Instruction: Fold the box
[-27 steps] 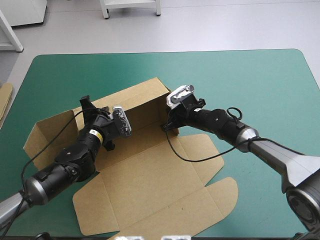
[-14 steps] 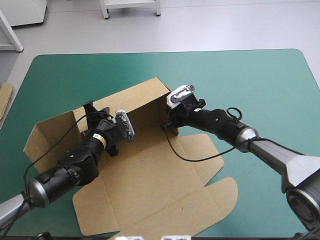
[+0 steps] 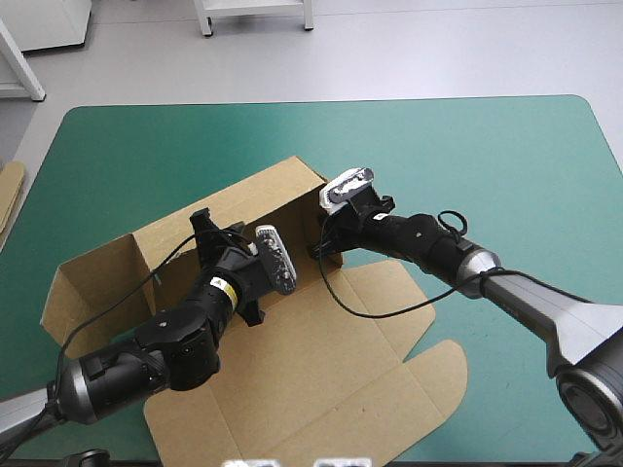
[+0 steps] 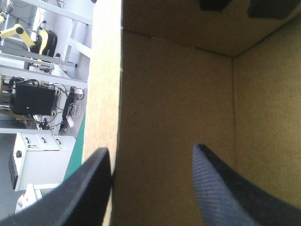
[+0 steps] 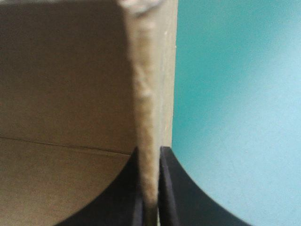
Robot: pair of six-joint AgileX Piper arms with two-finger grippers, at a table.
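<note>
The teal-green cover [image 3: 506, 156] carries the brown box [image 3: 321, 379] left of centre, its back wall and left flap raised and its lid flat toward the near edge. The left gripper [image 3: 216, 232] angles down over the back wall, fingers spread wide, one outside and one inside. The right gripper [image 5: 150, 155], arm stretched low, pinches the right end wall tight.

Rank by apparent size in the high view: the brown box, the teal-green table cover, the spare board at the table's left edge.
Teal-green table cover, largest.
Brown box, second.
Spare board, smallest; only an edge shows, so its real size is unsure.
</note>
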